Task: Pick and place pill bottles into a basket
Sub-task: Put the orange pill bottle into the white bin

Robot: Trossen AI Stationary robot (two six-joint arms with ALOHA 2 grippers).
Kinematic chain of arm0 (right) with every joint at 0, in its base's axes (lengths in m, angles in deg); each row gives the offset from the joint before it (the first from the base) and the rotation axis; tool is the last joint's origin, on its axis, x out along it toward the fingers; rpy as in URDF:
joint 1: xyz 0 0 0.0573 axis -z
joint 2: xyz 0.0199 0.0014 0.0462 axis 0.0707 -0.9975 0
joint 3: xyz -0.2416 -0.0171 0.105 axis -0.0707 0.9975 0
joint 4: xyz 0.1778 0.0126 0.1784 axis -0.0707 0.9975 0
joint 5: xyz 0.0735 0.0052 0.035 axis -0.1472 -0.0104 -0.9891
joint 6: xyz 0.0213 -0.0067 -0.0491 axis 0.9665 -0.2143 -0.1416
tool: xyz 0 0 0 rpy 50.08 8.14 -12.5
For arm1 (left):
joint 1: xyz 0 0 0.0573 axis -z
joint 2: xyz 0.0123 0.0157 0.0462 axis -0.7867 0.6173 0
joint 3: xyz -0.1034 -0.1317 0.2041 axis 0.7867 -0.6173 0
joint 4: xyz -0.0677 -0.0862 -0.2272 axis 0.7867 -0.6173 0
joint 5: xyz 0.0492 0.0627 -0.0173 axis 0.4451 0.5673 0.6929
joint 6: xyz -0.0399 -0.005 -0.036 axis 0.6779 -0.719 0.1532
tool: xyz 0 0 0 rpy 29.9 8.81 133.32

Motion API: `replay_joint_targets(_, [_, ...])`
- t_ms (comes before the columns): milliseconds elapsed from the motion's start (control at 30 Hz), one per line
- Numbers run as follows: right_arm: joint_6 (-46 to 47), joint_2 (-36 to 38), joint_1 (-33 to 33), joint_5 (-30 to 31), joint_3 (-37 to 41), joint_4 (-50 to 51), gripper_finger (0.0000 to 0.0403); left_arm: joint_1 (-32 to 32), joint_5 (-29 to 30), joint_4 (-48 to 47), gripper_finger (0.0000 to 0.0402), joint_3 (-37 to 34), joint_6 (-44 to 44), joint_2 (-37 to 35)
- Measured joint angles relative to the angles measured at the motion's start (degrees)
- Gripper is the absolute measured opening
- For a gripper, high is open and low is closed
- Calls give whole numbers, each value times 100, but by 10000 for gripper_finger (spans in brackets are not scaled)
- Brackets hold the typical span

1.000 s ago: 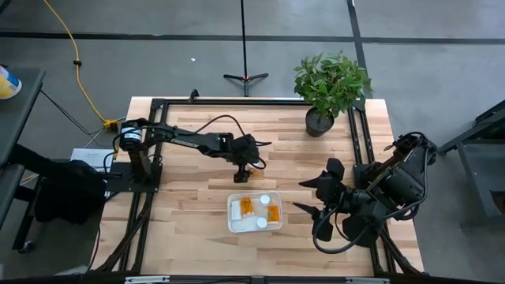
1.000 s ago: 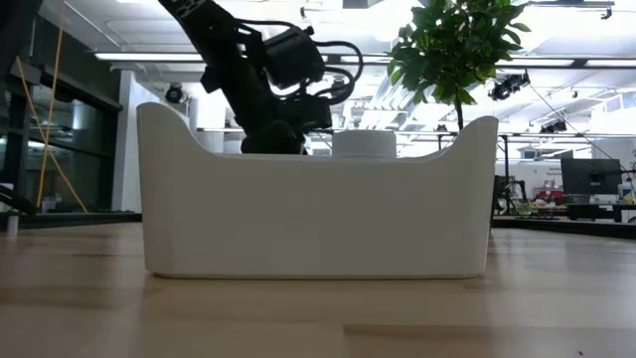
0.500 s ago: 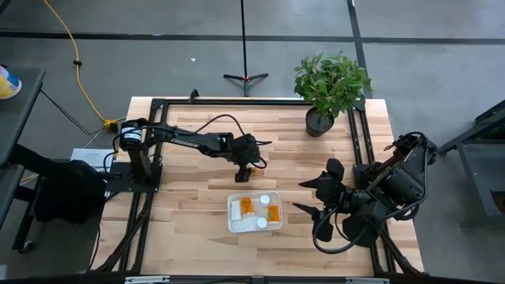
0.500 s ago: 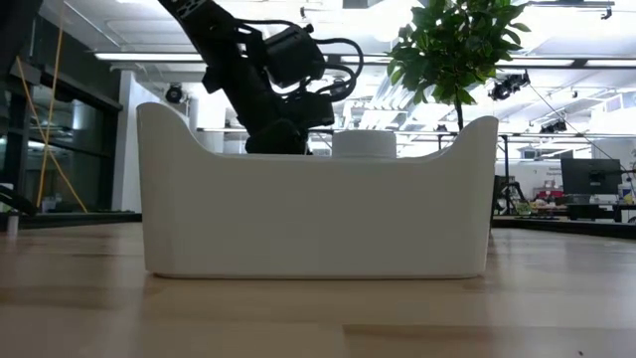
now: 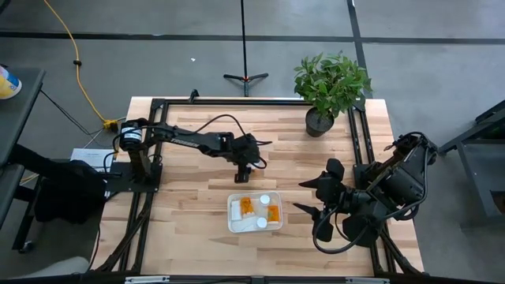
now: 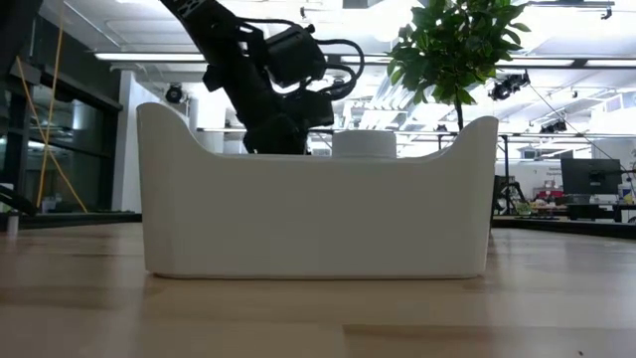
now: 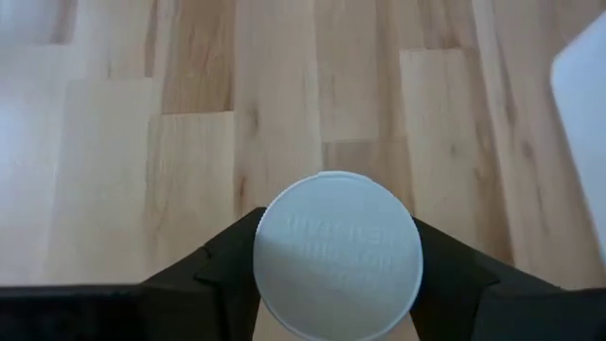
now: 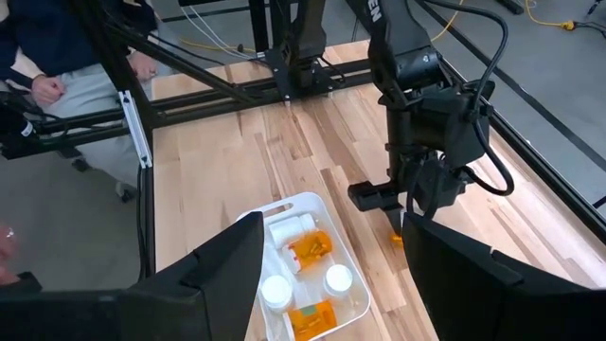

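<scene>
Pinching pill bottle: left tool | beside basket | right tool spread, apparently idle

Faint embossed lettering on the bottle cap, not legible.

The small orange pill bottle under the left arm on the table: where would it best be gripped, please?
Grip the small translucent orange pill bottle with a round white cap across its round sides from straight above: it stands upright, cap up, as the left tool clasps it. The right tool waits open.
</scene>
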Motion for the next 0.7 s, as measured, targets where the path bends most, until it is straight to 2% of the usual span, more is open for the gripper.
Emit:
replay_joint_targets(100, [-2, 0, 0, 0, 0, 0, 243, 0, -91, -356, 250, 236, -11, 0])
replay_joint_targets(233, [-28, 0, -1, 0, 0, 0, 243, 0, -99, -916, 236, 712, -127, 0])
replay_joint_targets(433, [-46, 0, -1, 0, 0, 2, 243, 0, -237, -1977, 236, 1603, -177, 0])
replay_joint_targets(700, [-154, 0, 0, 0, 0, 2, 243, 41, -1339, -3013, 241, 2606, 128, 0])
